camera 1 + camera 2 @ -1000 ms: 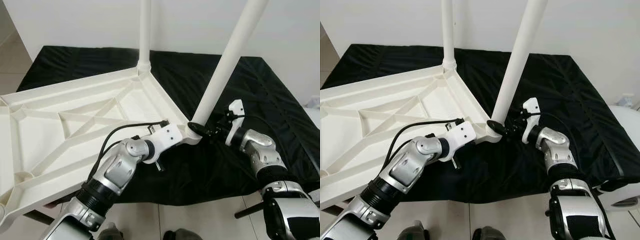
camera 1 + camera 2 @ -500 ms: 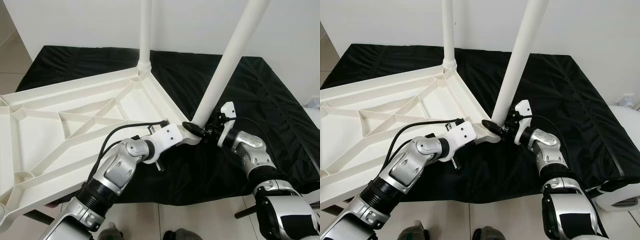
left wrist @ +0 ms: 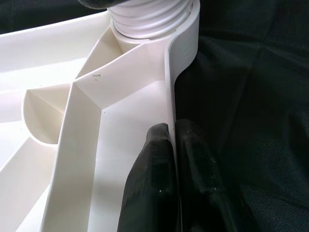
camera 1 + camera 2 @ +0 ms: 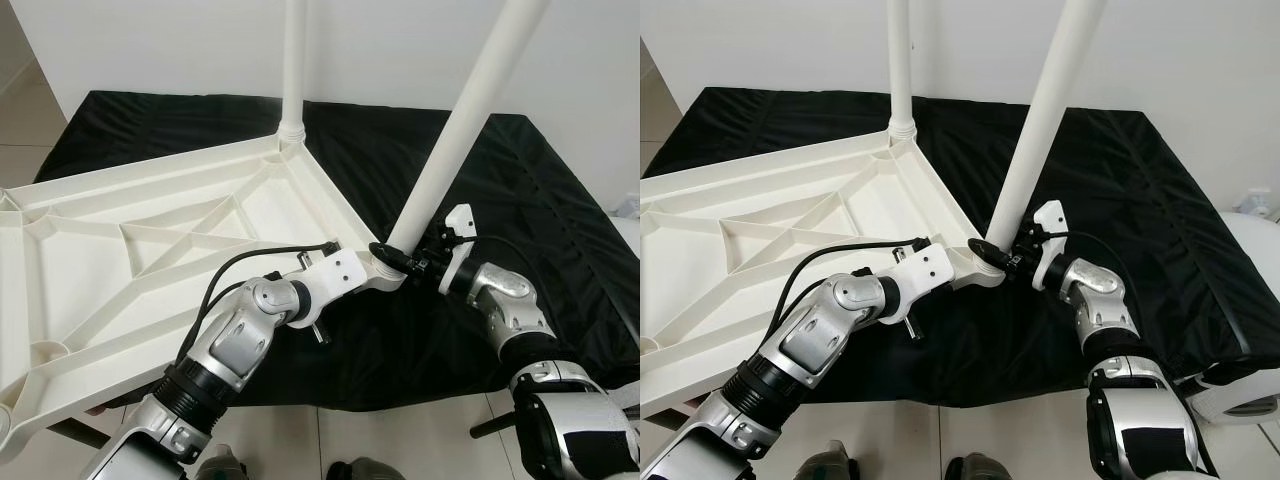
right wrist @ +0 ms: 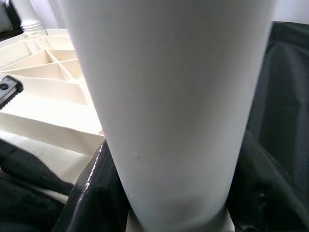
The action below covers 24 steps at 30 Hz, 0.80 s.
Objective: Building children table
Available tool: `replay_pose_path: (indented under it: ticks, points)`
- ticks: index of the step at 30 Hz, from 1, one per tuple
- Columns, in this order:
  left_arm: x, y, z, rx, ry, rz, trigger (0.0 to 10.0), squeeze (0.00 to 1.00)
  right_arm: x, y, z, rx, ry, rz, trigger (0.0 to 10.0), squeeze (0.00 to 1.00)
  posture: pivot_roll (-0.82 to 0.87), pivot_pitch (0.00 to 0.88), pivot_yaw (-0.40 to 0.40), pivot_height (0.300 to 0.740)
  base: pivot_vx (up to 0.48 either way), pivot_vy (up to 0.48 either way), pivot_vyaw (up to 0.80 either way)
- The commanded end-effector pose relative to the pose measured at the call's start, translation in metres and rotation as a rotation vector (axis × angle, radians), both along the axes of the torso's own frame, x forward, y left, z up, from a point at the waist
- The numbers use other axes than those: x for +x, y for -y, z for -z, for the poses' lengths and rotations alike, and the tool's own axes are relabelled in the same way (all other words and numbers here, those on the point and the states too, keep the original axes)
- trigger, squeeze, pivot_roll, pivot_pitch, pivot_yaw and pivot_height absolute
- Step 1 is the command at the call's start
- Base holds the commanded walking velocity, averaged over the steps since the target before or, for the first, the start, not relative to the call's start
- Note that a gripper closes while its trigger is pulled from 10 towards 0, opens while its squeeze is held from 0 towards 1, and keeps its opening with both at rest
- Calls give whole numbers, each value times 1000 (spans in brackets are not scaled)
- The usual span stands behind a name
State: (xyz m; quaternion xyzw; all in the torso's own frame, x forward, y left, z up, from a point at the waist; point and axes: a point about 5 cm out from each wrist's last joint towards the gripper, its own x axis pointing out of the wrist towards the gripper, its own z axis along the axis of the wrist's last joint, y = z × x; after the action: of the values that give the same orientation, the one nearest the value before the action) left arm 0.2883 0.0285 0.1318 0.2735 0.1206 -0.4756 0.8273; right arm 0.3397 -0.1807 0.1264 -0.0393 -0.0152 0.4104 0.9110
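There was one white ribbed plastic tabletop (image 4: pixel 150 230), lying upside down on one black cloth sheet (image 4: pixel 520 200). Two white round plastic legs rose from its corners: the far leg (image 4: pixel 292 60) and the near leg (image 4: pixel 455 130). Two silver arms were counted, each with one black-fingered gripper: left gripper (image 3: pixel 176 164), right gripper (image 4: pixel 400 262).

Leg (image 4: pixel 455 135) tilts more

Upturned white tabletop (image 4: pixel 150 230); two legs (image 4: pixel 455 140), one tilted
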Motion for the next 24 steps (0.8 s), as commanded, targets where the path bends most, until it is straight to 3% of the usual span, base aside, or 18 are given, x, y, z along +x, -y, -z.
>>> replay_pose_path:
  ticks: [1,10,14,16,17,20,22,24]
  points:
    - [-4,9,-10,-33,46,39,10000,0,-2,-4,2,55,-7,52,10000,0,3,0,-68,740,0,0,0]
    - [-6,10,-8,-31,42,45,10000,0,-7,-36,2,85,47,214,10000,0,3,0,-70,740,0,0,0]
    - [-6,10,-8,-31,42,45,10000,0,-8,-39,1,96,55,224,10000,0,3,0,-70,740,0,0,0]
    - [-7,11,-8,-32,42,47,10000,0,-11,-48,1,117,62,244,10000,0,2,0,-73,740,0,0,0]
    - [-7,12,-8,-34,42,51,10000,0,-13,-63,5,160,56,328,10000,0,6,0,-75,740,0,0,0]
    - [-7,12,-8,-34,42,51,10000,0,-13,-63,5,160,56,328,10000,0,6,0,-75,740,0,0,0]
    - [-7,12,-8,-33,42,53,10000,0,-12,-70,7,191,48,463,10000,0,8,0,-75,740,0,0,0]
    - [-7,12,-8,-33,42,53,10000,0,-12,-70,7,191,48,463,10000,0,8,0,-75,740,0,0,0]
